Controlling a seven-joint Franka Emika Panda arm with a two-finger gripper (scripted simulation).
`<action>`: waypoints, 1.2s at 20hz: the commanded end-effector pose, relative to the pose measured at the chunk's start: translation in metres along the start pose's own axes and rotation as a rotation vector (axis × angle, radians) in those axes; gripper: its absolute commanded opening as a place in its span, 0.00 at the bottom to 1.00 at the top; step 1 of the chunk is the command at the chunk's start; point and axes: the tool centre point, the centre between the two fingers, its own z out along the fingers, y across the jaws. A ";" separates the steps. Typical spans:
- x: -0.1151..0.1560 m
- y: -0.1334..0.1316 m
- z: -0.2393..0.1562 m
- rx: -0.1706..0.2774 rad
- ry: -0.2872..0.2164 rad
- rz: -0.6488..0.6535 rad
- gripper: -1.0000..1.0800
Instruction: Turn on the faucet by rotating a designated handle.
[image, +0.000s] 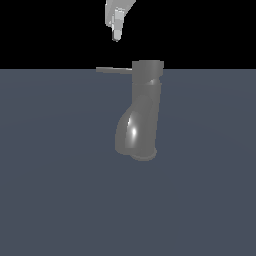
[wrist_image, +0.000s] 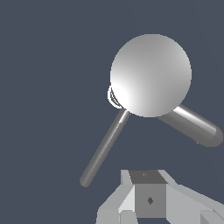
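A grey, shiny faucet (image: 141, 112) stands up on a flat dark blue floor (image: 55, 190). It is a thick tube with a round cap (image: 148, 66) on top and a fat, curved bottom end that bulges toward the exterior view's left. A bright spot of light shines on the bulge.

A thin grey handle (image: 114, 70) sticks out flat from the cap. It points to the exterior view's left. It is about as long as the cap is wide.

The gripper (image: 116, 36) hangs in the air above the handle, near the top edge of the exterior view. It is not touching the handle or the faucet; there is a clear gap under its tip. Only one pale finger (image: 117, 24) shows from this side, so I cannot tell if the jaws are apart or closed. It holds nothing.

The wrist view looks straight down. The cap (wrist_image: 151, 75) looks like a big round disc. The handle (wrist_image: 105, 147) is a thin rod going out from under the disc, and the faucet's thick body (wrist_image: 192, 126) pokes out the other way. Part of the gripper (wrist_image: 148, 199) shows at the edge, just beside the free end of the handle.
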 end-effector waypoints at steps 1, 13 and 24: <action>0.000 -0.011 0.008 0.002 0.007 0.064 0.00; -0.002 -0.057 0.048 0.018 0.052 0.353 0.00; -0.004 -0.080 0.072 0.035 0.081 0.507 0.00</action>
